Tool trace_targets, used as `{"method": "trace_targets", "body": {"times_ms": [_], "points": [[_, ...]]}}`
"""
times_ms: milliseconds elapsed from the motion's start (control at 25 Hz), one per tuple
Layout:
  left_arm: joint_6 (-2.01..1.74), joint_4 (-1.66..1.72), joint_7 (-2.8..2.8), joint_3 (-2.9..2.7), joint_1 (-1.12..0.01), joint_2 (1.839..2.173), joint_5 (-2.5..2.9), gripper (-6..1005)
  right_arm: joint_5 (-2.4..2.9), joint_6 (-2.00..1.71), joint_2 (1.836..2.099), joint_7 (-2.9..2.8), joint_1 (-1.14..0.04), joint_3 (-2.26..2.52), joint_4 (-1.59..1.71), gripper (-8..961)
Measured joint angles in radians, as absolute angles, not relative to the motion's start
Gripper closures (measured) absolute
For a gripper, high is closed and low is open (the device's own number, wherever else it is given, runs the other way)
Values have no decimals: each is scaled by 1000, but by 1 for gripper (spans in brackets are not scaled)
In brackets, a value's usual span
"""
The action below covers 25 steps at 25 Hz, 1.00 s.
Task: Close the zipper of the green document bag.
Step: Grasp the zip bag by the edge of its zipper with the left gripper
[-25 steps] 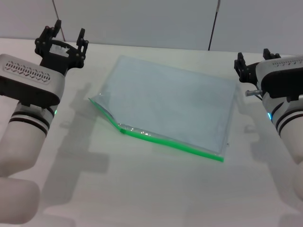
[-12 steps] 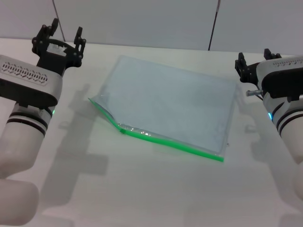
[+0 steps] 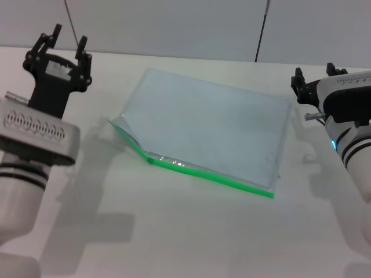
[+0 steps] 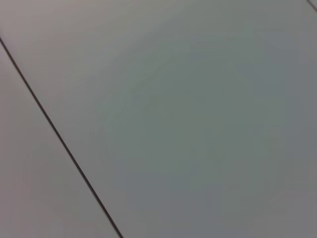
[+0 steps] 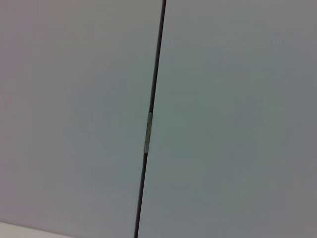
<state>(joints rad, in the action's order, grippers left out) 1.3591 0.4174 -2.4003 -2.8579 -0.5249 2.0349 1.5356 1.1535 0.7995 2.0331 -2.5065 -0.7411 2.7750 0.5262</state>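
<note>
Green document bag (image 3: 208, 130) lies flat mid-table in the head view, turned at an angle, its bright green zipper (image 3: 197, 169) edge toward the robot. At the zipper's left end the top sheet lifts and curls away from the strip, so that stretch reads as open; the run toward the right corner looks flat and joined. Slider too small to pick out. Left gripper (image 3: 60, 43) hangs off the bag's far-left side, well apart from it, 2 fingers part open, nothing between them; judged staged for an approach to the open end. Right gripper (image 3: 316, 78) sits off the bag's far-right corner, near but not touching; both fingers show, open, but how far they are spread cannot be told. Judged role: pin the closed end while the other arm pulls. Table (image 3: 174, 231) is plain white, which helps the green edge stand out. Left wrist view: only wall panel (image 4: 198, 124) with 2 dark seams, no bag, no fingers. Right wrist view: wall panel again, 1 near-vertical seam (image 5: 151, 119), a sliver of table at the edge. Neither wrist camera is aimed at the work yet.
</note>
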Motion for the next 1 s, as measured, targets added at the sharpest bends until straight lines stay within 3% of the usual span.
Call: {"method": "trace_targets", "body": {"times_ms": [440,840,1000], "points": [[1523,591,-2045,-2859,-424,2035,1591,551,1154,798,2033,-2507,-739,2775,524,279],[1486,679,-1804,-2859,-418,2034,1564,401,1154,798,2032,-2506,-732,2775,523,277],[1428,710,-1772,-2858,-419,2031,1508,386,1154,797,2032,-2506,-727,2775,523,277]]}}
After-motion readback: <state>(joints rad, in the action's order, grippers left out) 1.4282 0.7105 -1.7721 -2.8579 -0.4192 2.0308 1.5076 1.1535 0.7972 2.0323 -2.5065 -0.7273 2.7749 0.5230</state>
